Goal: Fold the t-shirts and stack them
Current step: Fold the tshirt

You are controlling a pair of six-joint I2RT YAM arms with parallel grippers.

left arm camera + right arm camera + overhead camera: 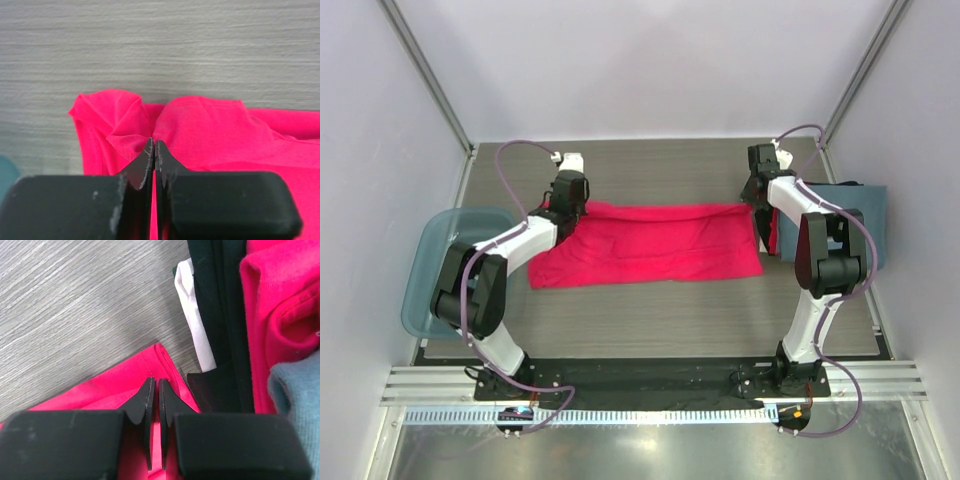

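Pink-red t-shirt point(650, 245): spread as a wide band across the middle of the bench point(660, 165).
Left claw point(153, 146): fingers pinched together on the shirt's upper-left corner.
Right claw point(154, 385): fingers closed on the shirt's upper-right corner.
Slate blue-grey t-shirt point(868, 215): folded, at the frame's right edge, beside the right arm.
Blue bin point(420, 265): left edge.

Plain boxed-in setup, nothing fancy

Pale walls point(650, 60) on three sides with slanted metal posts point(425, 70) in the back corners, grey wood-grain table point(660, 310), ribbed aluminium rail point(420, 385) along the near edge, see-through blue bin point(420, 270) at its left. Soft, even light.
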